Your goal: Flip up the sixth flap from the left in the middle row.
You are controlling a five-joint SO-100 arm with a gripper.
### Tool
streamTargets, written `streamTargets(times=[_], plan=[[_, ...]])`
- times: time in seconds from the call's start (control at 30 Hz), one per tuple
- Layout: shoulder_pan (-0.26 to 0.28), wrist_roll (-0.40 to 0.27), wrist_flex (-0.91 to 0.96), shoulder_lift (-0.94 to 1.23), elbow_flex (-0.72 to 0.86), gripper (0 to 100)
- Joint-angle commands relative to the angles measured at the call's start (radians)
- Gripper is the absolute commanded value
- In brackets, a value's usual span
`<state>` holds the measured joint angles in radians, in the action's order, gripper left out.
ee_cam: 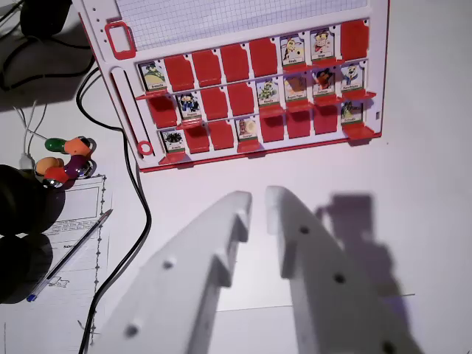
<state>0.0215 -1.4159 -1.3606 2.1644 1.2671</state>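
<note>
1. Gripper point(258, 198) fingers are hanging low in the wrist view, with the two white jaws standing almost together and only a narrow slit between the tips; nothing is sitting between them and they are touching nothing.
2. Ahead of the tips, the red flap board point(251, 88) is lying on the white table point(428, 221), well apart from the gripper, with a bare strip of table showing between.
3. In the middle row, the sixth flap point(296, 87) counted from the wrist view's left is standing up and showing a face card, ahead of the tips and a little toward the wrist view's right.
4. The board's near edge is running slantwise just ahead of that bare strip.
5. Toward the wrist view's left of the gripper, a black cable point(136, 199) is trailing across the table, with a pen point(70, 254) lying on printed paper point(74, 221) and a cluster of coloured beads point(66, 158) beyond it.
6. Toward the wrist view's right, the table is lying open, carrying only the gripper's shadow.
</note>
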Motion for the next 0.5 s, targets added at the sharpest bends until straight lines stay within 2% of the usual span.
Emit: streamTargets(times=[0.0, 0.47], plan=[[-0.021, 0.017, -0.035, -0.103, -0.189, 2], [-0.077, 0.094, -0.167, -0.463, -0.459, 2]])
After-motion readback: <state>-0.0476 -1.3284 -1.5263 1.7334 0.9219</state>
